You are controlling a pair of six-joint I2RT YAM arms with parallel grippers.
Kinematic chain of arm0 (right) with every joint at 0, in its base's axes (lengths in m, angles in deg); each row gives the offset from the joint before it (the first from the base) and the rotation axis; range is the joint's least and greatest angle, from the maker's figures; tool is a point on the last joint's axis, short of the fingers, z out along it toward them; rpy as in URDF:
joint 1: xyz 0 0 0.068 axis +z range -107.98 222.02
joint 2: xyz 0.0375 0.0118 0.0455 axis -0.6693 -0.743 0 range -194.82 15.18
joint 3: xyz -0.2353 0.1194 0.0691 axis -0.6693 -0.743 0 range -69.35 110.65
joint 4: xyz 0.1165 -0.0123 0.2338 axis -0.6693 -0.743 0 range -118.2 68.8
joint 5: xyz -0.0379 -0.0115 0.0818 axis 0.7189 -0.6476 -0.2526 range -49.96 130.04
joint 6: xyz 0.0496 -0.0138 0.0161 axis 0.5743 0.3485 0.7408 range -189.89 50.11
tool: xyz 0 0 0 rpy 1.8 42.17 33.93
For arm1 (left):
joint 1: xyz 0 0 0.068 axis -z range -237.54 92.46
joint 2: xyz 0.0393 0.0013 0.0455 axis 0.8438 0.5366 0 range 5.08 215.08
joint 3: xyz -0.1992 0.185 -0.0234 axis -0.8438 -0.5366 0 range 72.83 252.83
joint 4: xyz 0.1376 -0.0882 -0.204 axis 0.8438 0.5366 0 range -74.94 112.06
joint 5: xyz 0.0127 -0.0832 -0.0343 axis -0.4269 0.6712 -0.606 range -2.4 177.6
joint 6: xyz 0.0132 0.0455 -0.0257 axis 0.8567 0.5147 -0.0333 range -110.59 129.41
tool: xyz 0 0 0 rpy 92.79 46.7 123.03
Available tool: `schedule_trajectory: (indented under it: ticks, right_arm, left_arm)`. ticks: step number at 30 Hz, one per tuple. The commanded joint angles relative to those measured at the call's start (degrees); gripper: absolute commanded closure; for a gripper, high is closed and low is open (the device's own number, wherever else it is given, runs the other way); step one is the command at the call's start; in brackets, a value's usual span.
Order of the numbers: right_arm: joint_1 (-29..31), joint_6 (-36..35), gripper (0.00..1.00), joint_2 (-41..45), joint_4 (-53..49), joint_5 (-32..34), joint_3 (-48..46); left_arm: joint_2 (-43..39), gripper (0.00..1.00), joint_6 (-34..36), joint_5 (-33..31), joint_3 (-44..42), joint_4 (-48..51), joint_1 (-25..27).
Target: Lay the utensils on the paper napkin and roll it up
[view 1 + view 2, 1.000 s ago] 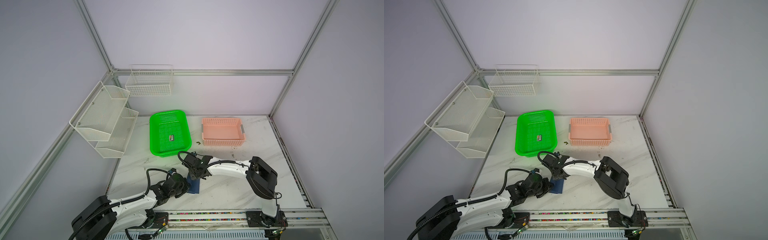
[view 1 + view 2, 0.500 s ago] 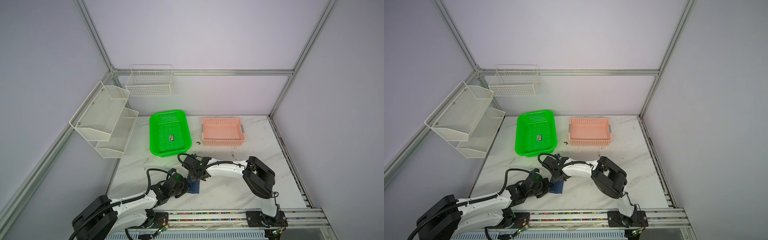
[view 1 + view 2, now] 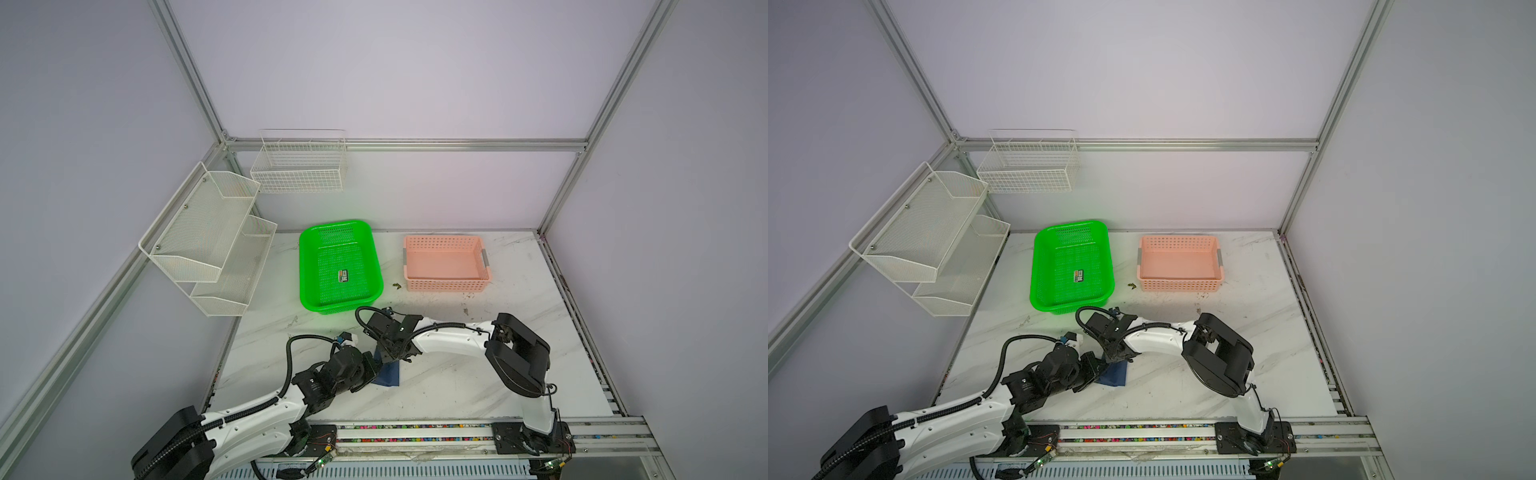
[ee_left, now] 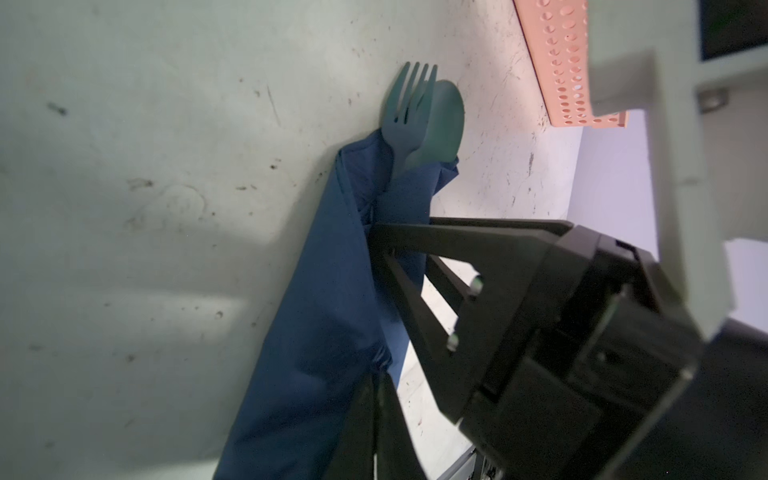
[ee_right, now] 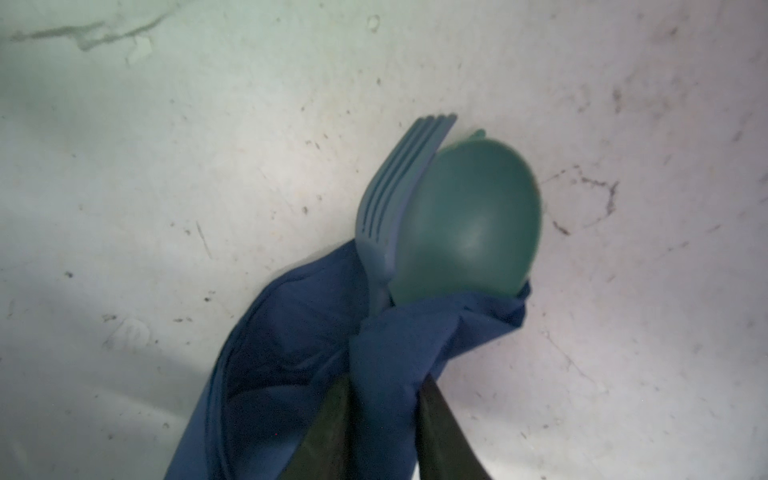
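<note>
on the left wall at 9 o'clock we see a white mesh two-tier shelf [image 3: 208,232], and on the back wall at 11 o'clock a white wire basket [image 3: 299,166]. a bright green perforated plastic basket [image 3: 305,266] stands on the white marble table [image 3: 478,386] at 11 o'clock, with a small printed card [image 3: 343,276] inside. toward 7 o'clock the left gripper [image 4: 379,376] has its jaws pinched together on the tail of the thin dark navy blue paper napkin [image 4: 328,311]. the right gripper [image 5: 382,386] has its jaws clamped around the paper napkin where it wraps the handles. the heads of the dark teal plastic fork [image 5: 395,187] and the round-bowled teal plastic spoon [image 5: 469,220] stick out, touching. at 1 o'clock sits a pale pink perforated plastic basket [image 3: 444,284].
</note>
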Motion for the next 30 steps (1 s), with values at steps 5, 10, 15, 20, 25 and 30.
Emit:
schedule_trajectory:
  ticks: [5, 10, 15, 20, 25, 30]
  right_arm:
    - [0.39, 0.94, 0.69, -1.72, 1.17, -1.98, -3.57]
    - [0.38, 0.95, 0.69, -1.28, 1.82, -2.32, -3.94]
    - [0.39, 1.00, 0.68, -0.84, 2.61, -2.95, -4.37]
    - [0.39, 1.02, 0.68, -0.51, 2.79, -3.37, -4.55]
    - [0.34, 0.94, 0.67, -0.45, 2.87, -3.74, -4.40]
    - [0.39, 0.99, 0.67, -0.23, 2.80, -4.01, -4.42]
  left_arm:
    - [0.26, 1.00, 2.50, 0.87, 2.53, -10.52, 2.09]
    - [2.36, 1.00, 1.71, 1.14, 1.81, -15.44, 3.46]
    - [6.22, 1.00, 0.62, 2.66, 1.40, -18.36, 4.15]
    - [9.07, 1.00, -0.82, 3.25, 1.02, -18.30, 4.88]
    - [10.96, 1.00, -1.64, 3.24, 0.44, -17.69, 4.89]
    - [13.09, 1.00, -1.22, 3.42, 2.01, -13.09, 4.88]
